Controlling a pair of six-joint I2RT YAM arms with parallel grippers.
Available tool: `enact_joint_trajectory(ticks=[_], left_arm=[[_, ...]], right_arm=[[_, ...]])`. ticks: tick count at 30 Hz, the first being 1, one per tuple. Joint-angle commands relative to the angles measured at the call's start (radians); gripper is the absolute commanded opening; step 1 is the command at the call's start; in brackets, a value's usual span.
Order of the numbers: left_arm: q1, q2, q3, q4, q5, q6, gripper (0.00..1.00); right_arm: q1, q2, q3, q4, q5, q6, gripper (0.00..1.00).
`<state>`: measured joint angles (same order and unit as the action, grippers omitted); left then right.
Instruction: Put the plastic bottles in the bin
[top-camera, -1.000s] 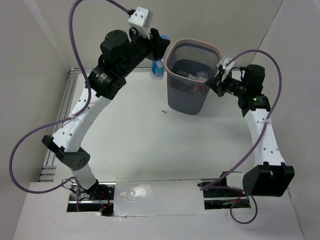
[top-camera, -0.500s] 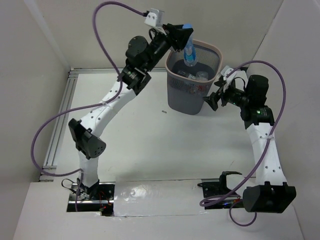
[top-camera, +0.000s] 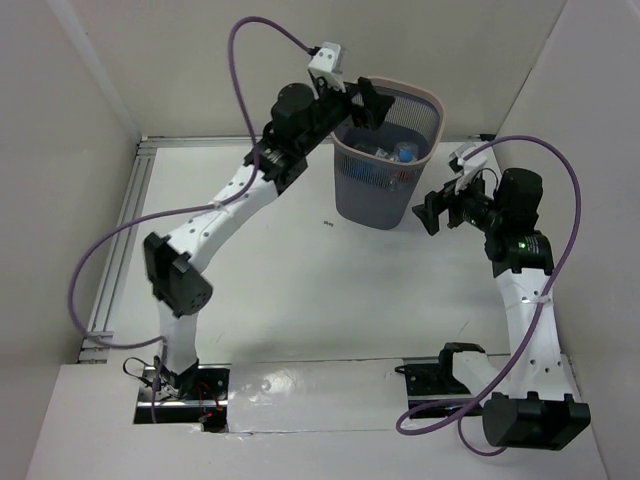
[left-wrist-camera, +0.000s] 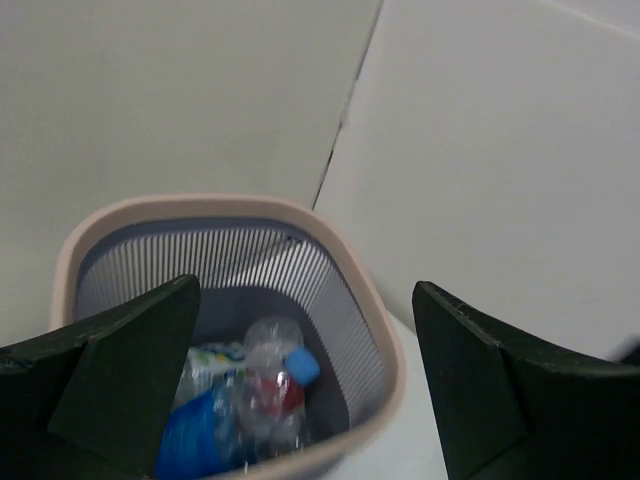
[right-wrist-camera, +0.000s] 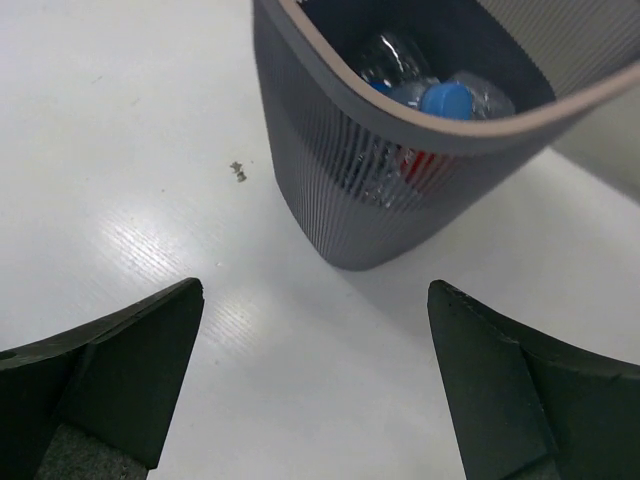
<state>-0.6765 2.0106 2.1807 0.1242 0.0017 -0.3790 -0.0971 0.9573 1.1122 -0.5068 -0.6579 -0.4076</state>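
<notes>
The grey mesh bin (top-camera: 375, 195) with its pale pink rim stands at the back of the white table. Several plastic bottles (top-camera: 393, 153) lie inside it. In the left wrist view I look down into the bin (left-wrist-camera: 310, 275) at a blue-labelled bottle (left-wrist-camera: 195, 440) and a clear blue-capped one (left-wrist-camera: 265, 390). My left gripper (top-camera: 368, 100) hangs open and empty over the bin's left rim. My right gripper (top-camera: 432, 213) is open and empty, well above the table beside the bin's right wall (right-wrist-camera: 340, 190); the bottles (right-wrist-camera: 440, 100) show over the rim.
A small dark speck (top-camera: 327, 223) lies on the table left of the bin. An aluminium rail (top-camera: 130, 220) runs along the table's left edge. White walls close in behind and at both sides. Purple cables loop above both arms.
My left gripper swung the blue-labelled bottle over the bin and opened; the bottle now lies inside. My right gripper opened and drew back from the bin's right rim.
</notes>
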Motion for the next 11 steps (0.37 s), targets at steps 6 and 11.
enact_joint_trajectory(ticks=[6,11], left_arm=[[0.051,-0.743,-0.657,-0.027,0.024,0.091,1.0],[0.159,-1.073,-1.157,-0.188,-0.019,0.101,1.0]], right_arm=[[-0.006,-0.074,-0.024,-0.09,0.259,0.187,1.0],[-0.015,-0.198,-0.144,-0.099,0.293,0.187,1.0]])
